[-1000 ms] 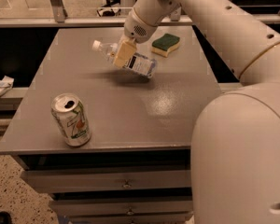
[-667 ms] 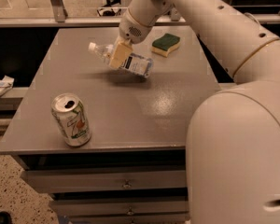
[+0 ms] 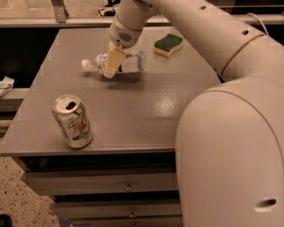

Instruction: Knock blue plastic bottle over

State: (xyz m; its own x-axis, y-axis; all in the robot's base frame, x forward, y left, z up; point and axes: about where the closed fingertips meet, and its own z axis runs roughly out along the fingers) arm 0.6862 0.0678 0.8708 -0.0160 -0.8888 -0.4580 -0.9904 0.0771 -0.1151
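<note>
The blue plastic bottle (image 3: 130, 63) lies on its side on the grey table (image 3: 132, 112), toward the back. Its white cap (image 3: 85, 65) points left and its label faces me. My gripper (image 3: 112, 63) hangs down from the arm right at the bottle's middle and overlaps it. I cannot tell whether it touches or grips the bottle. The part of the bottle behind the gripper is hidden.
A green-and-white soda can (image 3: 72, 121) stands upright near the table's front left corner. A green-and-yellow sponge (image 3: 168, 45) lies at the back right. My arm's large body fills the right side. Drawers (image 3: 128, 186) sit under the tabletop.
The bottle was tilted with its cap raised; it has moved left and down and now lies flat on the table. My gripper has moved left with it.
</note>
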